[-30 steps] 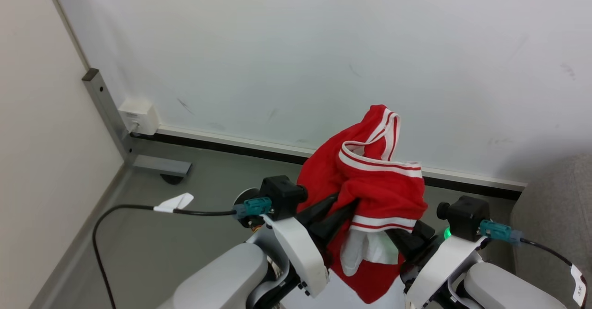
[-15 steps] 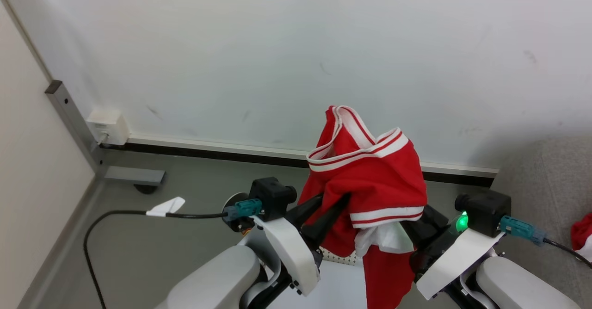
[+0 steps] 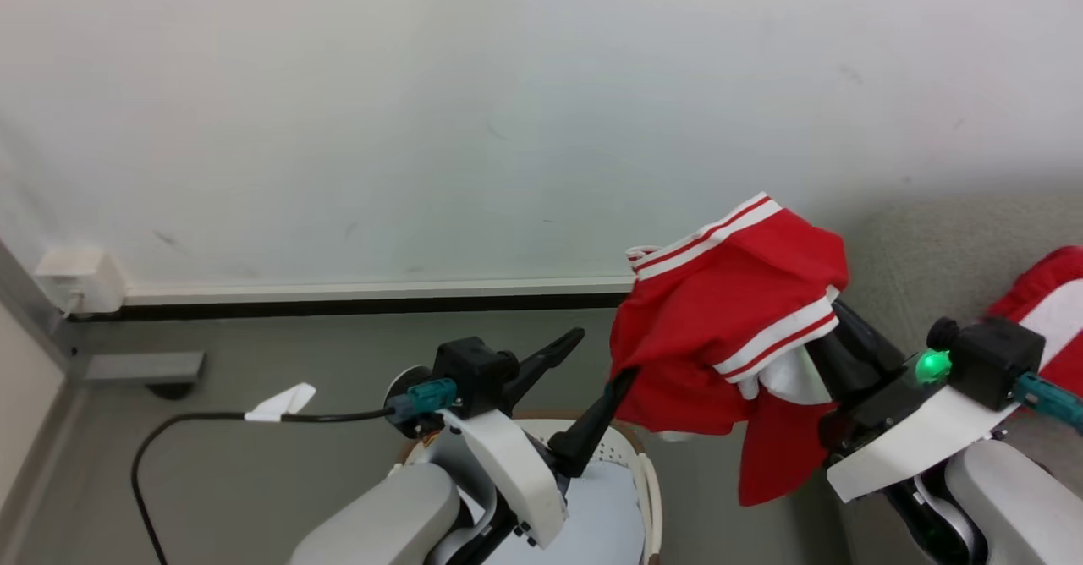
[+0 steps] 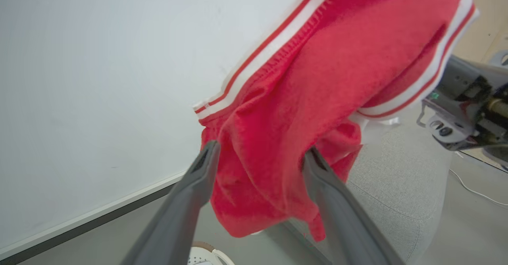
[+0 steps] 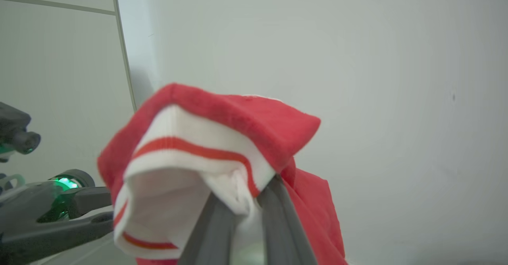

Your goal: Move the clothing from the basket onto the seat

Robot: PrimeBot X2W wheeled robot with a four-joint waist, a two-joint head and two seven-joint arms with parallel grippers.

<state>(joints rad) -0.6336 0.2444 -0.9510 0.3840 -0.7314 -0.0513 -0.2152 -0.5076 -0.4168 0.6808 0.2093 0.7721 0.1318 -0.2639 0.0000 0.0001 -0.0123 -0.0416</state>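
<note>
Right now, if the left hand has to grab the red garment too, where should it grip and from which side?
Grip the bunched lower fold of the red garment, coming from below on the robot's left. It hangs just beyond the open fingers of the left hand, and the right hand pinches the striped hem on the other side, so the two holds would likely spread it.
</note>
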